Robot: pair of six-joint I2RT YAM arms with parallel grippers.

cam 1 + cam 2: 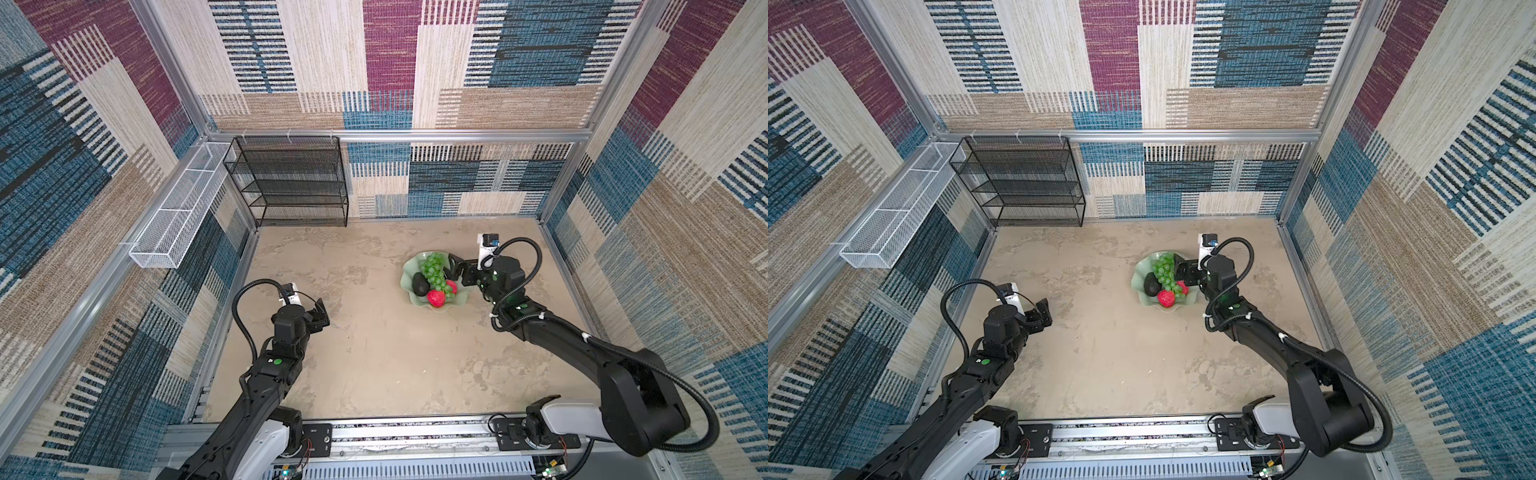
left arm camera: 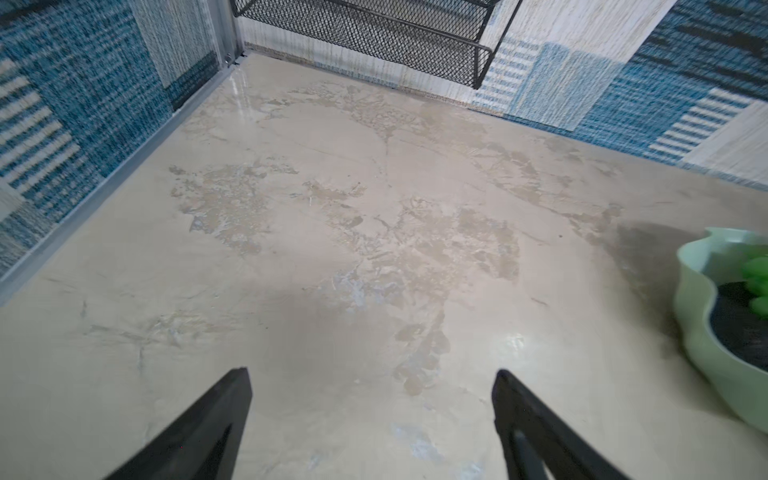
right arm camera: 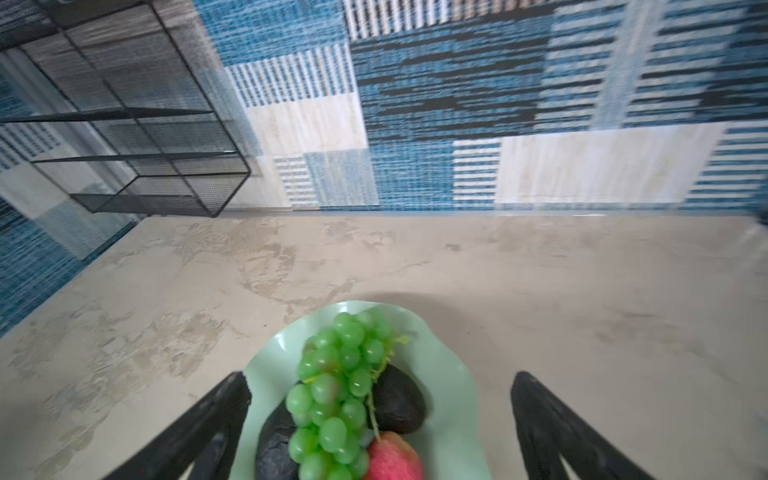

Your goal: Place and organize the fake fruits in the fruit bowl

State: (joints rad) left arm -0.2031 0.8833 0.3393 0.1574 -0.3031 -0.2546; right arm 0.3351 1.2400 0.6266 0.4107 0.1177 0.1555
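Observation:
The pale mint fruit bowl [image 1: 409,272] [image 1: 1139,277] [image 3: 446,374] stands right of the table's middle. In it lie the green grapes [image 1: 432,270] [image 1: 1165,269] [image 3: 336,395], one dark avocado [image 1: 420,285] [image 1: 1152,285] [image 3: 276,440], a second avocado [image 3: 399,399] and two red strawberries [image 1: 435,298] [image 1: 452,286] [image 1: 1166,298]. My right gripper [image 1: 455,270] [image 1: 1183,270] [image 3: 380,382] hangs open over the bowl's right side, holding nothing. My left gripper [image 1: 320,311] [image 1: 1043,311] [image 2: 372,374] is open and empty above bare table at the left, far from the bowl [image 2: 698,332].
A black wire-mesh rack [image 1: 291,183] [image 1: 1025,183] stands against the back wall at the left. A white mesh basket [image 1: 174,208] hangs on the left wall. An aluminium rail [image 1: 395,432] carrying the arm bases runs along the front edge.

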